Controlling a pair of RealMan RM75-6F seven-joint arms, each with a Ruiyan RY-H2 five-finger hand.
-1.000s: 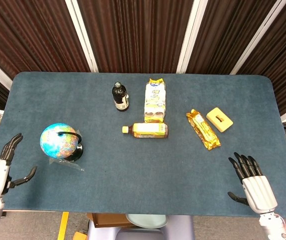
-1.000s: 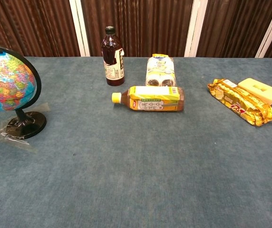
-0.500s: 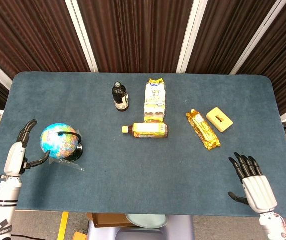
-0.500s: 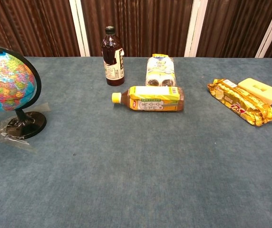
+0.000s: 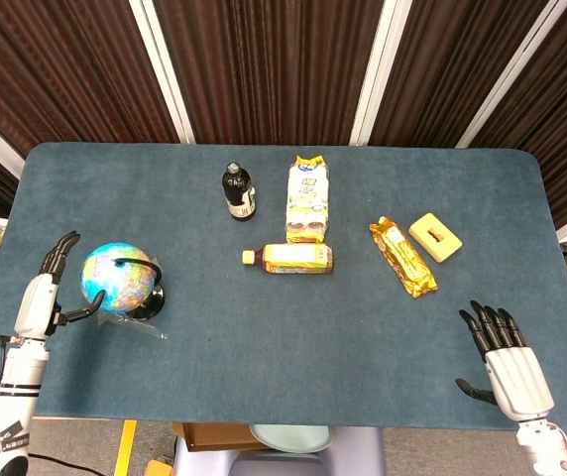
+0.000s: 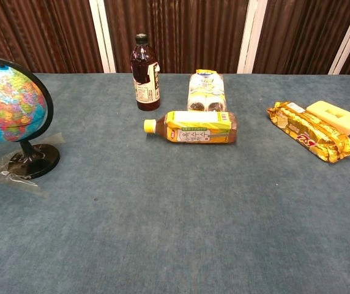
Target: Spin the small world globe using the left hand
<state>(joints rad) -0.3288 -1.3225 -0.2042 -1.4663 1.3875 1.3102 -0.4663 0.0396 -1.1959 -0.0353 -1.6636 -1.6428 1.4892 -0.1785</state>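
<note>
Since a second ago the left hand (image 5: 50, 288) has come up from the near edge of the table (image 5: 293, 327) and in toward the small world globe (image 5: 115, 279), so that it now stands right beside the globe's outer side; over the last half second it has only crept a touch closer. Its fingers (image 5: 58, 254) point away from the robot and are spread, with the thumb reaching toward the lower part of the ball, very close to it, though I cannot tell from the head view whether it actually touches. It holds nothing. The globe sits upright on its black stand near the table's left edge, with a scrap of clear tape or film on the cloth at its base, and in the chest view the globe (image 6: 11, 101) shows at the far left with the hand out of sight. The right hand (image 5: 507, 362) hovers above the table at the near right corner, fingers apart and empty, barely shifted. Well apart from the globe, near the middle of the table, stand a dark bottle (image 5: 237, 191), a yellow snack pack (image 5: 307, 199) and a tea bottle (image 5: 288, 258) lying on its side. Further right lie a gold wrapped bar (image 5: 402, 257) and a pale yellow block (image 5: 435, 236).
</note>
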